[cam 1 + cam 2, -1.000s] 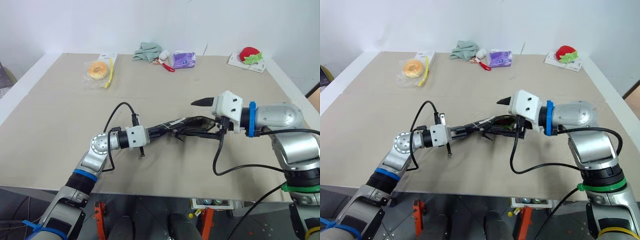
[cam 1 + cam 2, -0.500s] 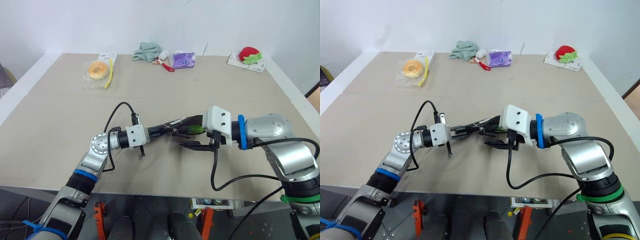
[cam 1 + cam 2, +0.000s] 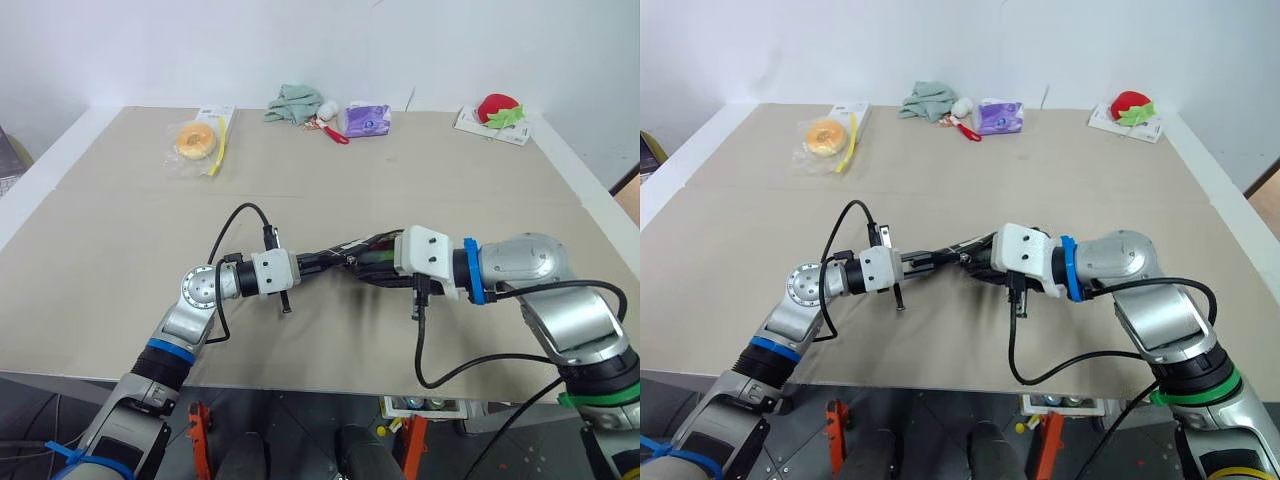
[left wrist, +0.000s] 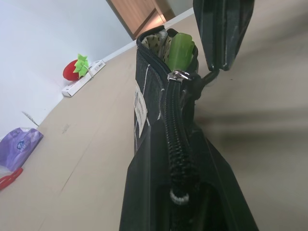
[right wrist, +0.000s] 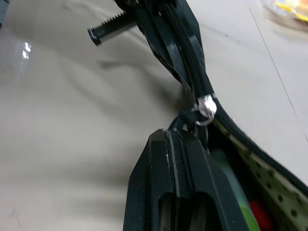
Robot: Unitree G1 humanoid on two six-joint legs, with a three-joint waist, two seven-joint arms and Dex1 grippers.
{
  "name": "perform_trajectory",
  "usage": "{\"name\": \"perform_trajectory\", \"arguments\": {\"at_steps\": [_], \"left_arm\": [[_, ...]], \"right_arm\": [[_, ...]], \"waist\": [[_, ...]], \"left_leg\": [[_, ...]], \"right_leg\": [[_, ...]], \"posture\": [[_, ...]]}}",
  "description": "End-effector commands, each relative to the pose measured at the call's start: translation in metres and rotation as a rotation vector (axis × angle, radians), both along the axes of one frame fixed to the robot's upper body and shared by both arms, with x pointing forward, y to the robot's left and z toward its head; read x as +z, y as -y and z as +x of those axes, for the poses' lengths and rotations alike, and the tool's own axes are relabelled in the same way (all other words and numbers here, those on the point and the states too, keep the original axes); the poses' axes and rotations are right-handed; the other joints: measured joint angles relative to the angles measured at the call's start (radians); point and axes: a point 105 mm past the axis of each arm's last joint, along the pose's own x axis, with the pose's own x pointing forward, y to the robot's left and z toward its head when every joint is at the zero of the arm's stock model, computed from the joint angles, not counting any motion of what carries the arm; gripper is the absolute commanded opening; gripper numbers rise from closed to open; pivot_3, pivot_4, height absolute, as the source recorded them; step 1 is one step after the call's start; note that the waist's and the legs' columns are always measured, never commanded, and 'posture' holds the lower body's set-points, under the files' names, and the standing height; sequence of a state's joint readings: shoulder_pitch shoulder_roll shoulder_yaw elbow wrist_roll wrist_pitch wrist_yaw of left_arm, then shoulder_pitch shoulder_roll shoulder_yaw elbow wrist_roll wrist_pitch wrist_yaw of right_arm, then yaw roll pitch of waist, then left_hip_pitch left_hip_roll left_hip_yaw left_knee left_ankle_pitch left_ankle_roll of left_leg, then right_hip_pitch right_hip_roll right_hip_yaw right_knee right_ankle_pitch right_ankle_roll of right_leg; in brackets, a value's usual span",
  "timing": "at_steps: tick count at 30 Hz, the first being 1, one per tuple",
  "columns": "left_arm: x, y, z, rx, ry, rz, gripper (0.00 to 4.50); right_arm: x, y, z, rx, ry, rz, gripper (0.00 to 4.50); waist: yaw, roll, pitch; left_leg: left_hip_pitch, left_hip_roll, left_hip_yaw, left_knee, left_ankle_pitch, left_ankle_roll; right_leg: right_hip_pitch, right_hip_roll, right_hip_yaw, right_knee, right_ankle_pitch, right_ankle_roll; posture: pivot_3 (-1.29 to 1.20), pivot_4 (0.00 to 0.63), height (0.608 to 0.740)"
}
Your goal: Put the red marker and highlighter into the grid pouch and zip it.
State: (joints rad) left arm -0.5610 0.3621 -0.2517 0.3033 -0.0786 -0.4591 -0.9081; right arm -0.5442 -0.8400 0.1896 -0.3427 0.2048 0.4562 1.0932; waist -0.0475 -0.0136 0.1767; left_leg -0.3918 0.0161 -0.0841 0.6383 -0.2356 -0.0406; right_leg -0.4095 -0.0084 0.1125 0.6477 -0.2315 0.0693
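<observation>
Grid pouch (image 3: pixel 350 257) hangs between two arms above the middle of the surface (image 3: pixel 120 220), nearer its front edge. The left end effector (image 3: pixel 318 261) is pinching the pouch's closed end. The right end effector (image 5: pixel 185 139), spread wide a second ago, has dropped and pressed together on the black zipper pull (image 5: pixel 194 117). Highlighter (image 4: pixel 180 49) and red marker (image 5: pixel 262 212) lie inside the open mouth, so only zipping appears left.
</observation>
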Motion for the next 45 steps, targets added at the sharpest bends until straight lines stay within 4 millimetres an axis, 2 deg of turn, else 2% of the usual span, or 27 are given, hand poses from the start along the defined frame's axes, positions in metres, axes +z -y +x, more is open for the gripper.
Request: {"name": "perform_trajectory", "arguments": {"at_steps": [1, 4, 7, 11, 15, 18, 22, 24, 27, 28, 30, 31, 33, 34, 35, 38, 41, 43, 45], "left_arm": [[0.014, -0.001, -0.002, 0.002, 0.043, -0.043, 0.0], [0.014, -0.001, 0.0, 0.004, 0.042, -0.044, 0.0], [0.013, -0.001, -0.001, 0.004, 0.041, -0.044, 0.0], [0.013, 0.0, -0.001, -0.003, 0.039, -0.044, 0.0], [0.013, 0.0, -0.001, -0.007, 0.039, -0.042, 0.0], [0.013, 0.0, -0.001, -0.009, 0.038, -0.04, 0.0], [0.013, 0.0, -0.001, -0.013, 0.036, -0.037, 0.0], [0.013, 0.0, -0.001, -0.015, 0.031, -0.033, 0.0], [0.011, -0.001, -0.004, -0.038, -0.001, -0.024, 0.0], [0.009, -0.001, -0.006, -0.056, -0.018, -0.014, 0.0], [0.006, -0.002, -0.01, -0.089, -0.078, 0.001, 0.75], [0.004, -0.003, -0.012, -0.103, -0.104, 0.011, 0.97], [0.004, -0.005, -0.016, -0.131, -0.154, 0.018, 1.97], [0.004, -0.006, -0.017, -0.136, -0.172, 0.019, 2.64], [0.005, -0.007, -0.019, -0.147, -0.205, 0.017, 2.93], [0.009, -0.012, -0.02, -0.158, -0.33, -0.014, 4.47], [0.016, -0.02, -0.018, -0.135, -0.424, -0.067, 4.47], [0.026, -0.036, -0.009, -0.061, -0.488, -0.162, 4.47], [0.033, -0.06, 0.003, 0.053, -0.539, -0.243, 4.47]], "right_arm": [[0.021, 0.021, 0.006, -0.067, 0.063, 0.014, 0.04], [0.034, 0.048, 0.014, -0.168, 0.086, 0.018, 0.04], [0.037, 0.073, 0.02, -0.249, 0.103, -0.006, 0.04], [0.042, 0.121, 0.027, -0.4, 0.125, -0.058, 0.04], [0.047, 0.141, 0.028, -0.457, 0.131, -0.056, 0.04], [0.048, 0.144, 0.028, -0.465, 0.136, -0.05, 0.04], [0.049, 0.13, 0.026, -0.425, 0.117, 0.011, 0.04], [0.057, 0.124, 0.027, -0.424, 0.107, 0.101, 0.04], [0.068, 0.123, 0.027, -0.432, 0.079, 0.236, 0.93], [0.07, 0.123, 0.026, -0.433, 0.069, 0.271, 1.38], [0.072, 0.125, 0.027, -0.449, 0.059, 0.317, 2.31], [0.071, 0.125, 0.026, -0.45, 0.049, 0.32, 2.73], [0.068, 0.124, 0.025, -0.452, 0.033, 0.329, 3.73], [0.067, 0.124, 0.025, -0.453, 0.029, 0.336, 4.41], [0.066, 0.123, 0.024, -0.455, 0.02, 0.345, 4.5], [0.059, 0.125, 0.024, -0.475, -0.002, 0.354, 4.5], [0.052, 0.133, 0.026, -0.523, -0.01, 0.346, 4.5], [0.045, 0.142, 0.028, -0.569, -0.021, 0.347, 4.5], [0.038, 0.151, 0.028, -0.613, -0.043, 0.359, 4.5]], "waist": [[0.0, 0.0, 0.0], [0.0, 0.0, 0.0], [0.0, 0.0, 0.0], [0.0, 0.0, 0.0], [-0.001, 0.0, 0.0], [-0.002, 0.0, 0.0], [-0.001, 0.0, 0.0], [-0.001, 0.0, 0.0], [0.0, 0.0, 0.0], [0.0, 0.0, 0.0], [-0.001, 0.0, 0.0], [0.0, 0.0, 0.0], [0.0, 0.0, 0.0], [0.0, 0.0, 0.0], [0.0, 0.0, 0.0], [-0.001, 0.0, 0.0], [-0.001, 0.0, 0.0], [-0.001, 0.0, 0.0], [-0.002, 0.0, 0.0]], "left_leg": [[0.0, 0.0, 0.0, 0.0, 0.0, 0.0], [0.0, 0.0, 0.0, 0.0, 0.0, 0.0], [0.0, 0.0, 0.0, 0.0, 0.0, 0.0], [0.0, 0.0, 0.0, 0.0, 0.0, 0.0], [0.0, 0.0, 0.001, 0.0, 0.0, 0.0], [0.001, 0.001, 0.001, 0.0, 0.0, 0.0], [0.001, 0.001, 0.001, 0.0, 0.0, 0.0], [0.001, 0.0, 0.001, 0.0, 0.0, 0.0], [0.001, 0.001, 0.001, 0.0, 0.0, 0.0], [0.001, 0.0, 0.001, 0.0, 0.0, 0.0], [0.001, 0.0, 0.001, 0.0, 0.0, 0.0], [0.001, 0.0, 0.001, 0.0, 0.0, 0.0], [0.0, 0.0, 0.001, 0.0, 0.0, 0.0], [0.0, 0.0, 0.001, 0.0, 0.0, 0.0], [0.0, 0.0, 0.001, 0.0, 0.0, 0.0], [0.0, 0.0, 0.001, 0.0, 0.0, 0.0], [0.001, 0.001, 0.001, 0.0, 0.0, 0.0], [0.001, 0.001, 0.001, 0.0, 0.0, 0.0], [0.001, 0.001, 0.001, 0.0, 0.0, 0.0]], "right_leg": [[0.0, 0.0, 0.0, 0.0, 0.0, 0.0], [0.0, 0.0, 0.0, 0.0, 0.0, 0.0], [0.0, 0.0, 0.0, 0.0, 0.0, 0.0], [0.0, 0.0, 0.0, 0.0, 0.0, 0.0], [0.0, 0.0, 0.0, 0.0, 0.0, 0.0], [0.0, 0.001, 0.0, 0.0, 0.0, 0.0], [0.0, 0.001, 0.001, 0.0, 0.0, 0.0], [0.0, 0.001, 0.001, 0.0, 0.0, 0.0], [0.0, 0.001, 0.001, 0.0, 0.0, 0.0], [0.0, 0.001, 0.001, 0.0, 0.0, 0.0], [0.0, 0.001, 0.001, 0.0, 0.0, 0.0], [0.0, 0.001, 0.001, 0.0, 0.0, 0.0], [0.0, 0.001, 0.001, 0.0, 0.0, 0.0], [0.0, 0.001, 0.001, 0.0, 0.0, 0.0], [0.0, 0.001, 0.001, 0.0, 0.0, 0.0], [0.0, 0.001, 0.001, 0.0, 0.0, 0.0], [0.0, 0.001, 0.001, 0.001, 0.0, 0.001], [0.0, 0.001, 0.001, 0.001, -0.001, 0.001], [0.0, 0.002, 0.001, 0.001, -0.001, 0.001]], "posture": [[0.0, 0.15, 0.74], [0.0, 0.15, 0.74], [0.0, 0.15, 0.74], [0.0, 0.15, 0.74], [0.0, 0.15, 0.74], [0.0, 0.15, 0.74], [0.0, 0.15, 0.74], [0.0, 0.15, 0.74], [0.0, 0.15, 0.74], [0.0, 0.15, 0.74], [0.0, 0.15, 0.74], [0.0, 0.15, 0.74], [0.0, 0.15, 0.74], [0.0, 0.15, 0.74], [0.0, 0.15, 0.74], [0.0, 0.15, 0.74], [0.0, 0.15, 0.74], [0.0, 0.15, 0.74], [0.0, 0.15, 0.74]]}}
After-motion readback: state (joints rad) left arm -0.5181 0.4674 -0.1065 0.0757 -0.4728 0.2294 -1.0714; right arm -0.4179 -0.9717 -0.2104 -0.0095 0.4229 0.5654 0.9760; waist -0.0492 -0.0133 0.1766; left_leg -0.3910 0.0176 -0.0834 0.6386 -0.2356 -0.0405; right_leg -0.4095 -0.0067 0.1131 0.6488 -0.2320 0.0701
